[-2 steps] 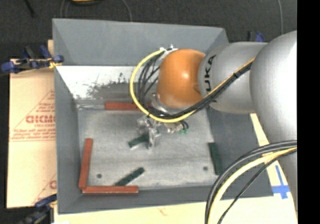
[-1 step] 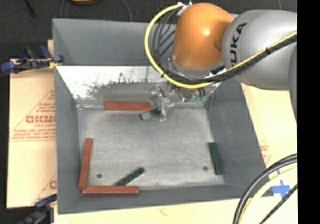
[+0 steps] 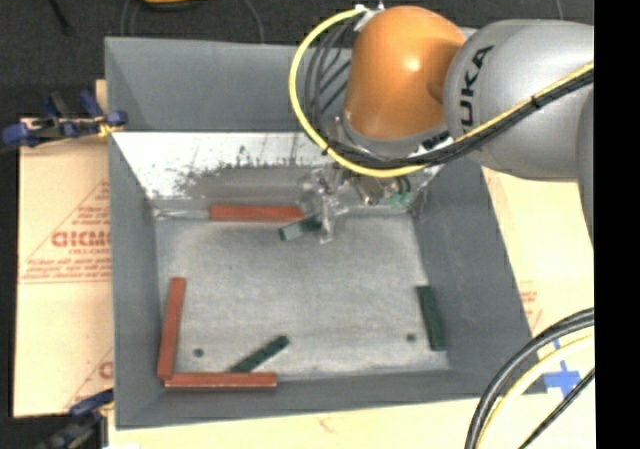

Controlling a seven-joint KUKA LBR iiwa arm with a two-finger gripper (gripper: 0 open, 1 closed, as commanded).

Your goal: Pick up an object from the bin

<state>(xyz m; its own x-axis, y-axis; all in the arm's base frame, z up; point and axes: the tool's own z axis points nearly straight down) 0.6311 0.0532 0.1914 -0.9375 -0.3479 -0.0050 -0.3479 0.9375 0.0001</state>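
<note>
The claw (image 3: 325, 219) reaches down below the orange cover (image 3: 400, 67) of the arm, close to the far wall of the bin (image 3: 130, 237). The cover and the cables hide its upper part, and the lower part is small and mixed with metal pieces. Whether it is open or closed I cannot tell, nor whether it has hold of anything.

A short green piece (image 3: 297, 231) lies just beside the tip of the claw, on the view's left of it, slightly tilted. It seems to touch the claw (the contact itself is hard to make out). Further to the left of the claw, a red bar (image 3: 255, 212) lies flat along the far wall.

The other things are well apart from the claw. A green bar (image 3: 431, 317) lies by the right wall. A green stick (image 3: 260, 354) lies tilted toward the near wall. Two red strips, one along the left wall (image 3: 172, 327) and one along the near wall (image 3: 220, 380), meet in the near left corner.
</note>
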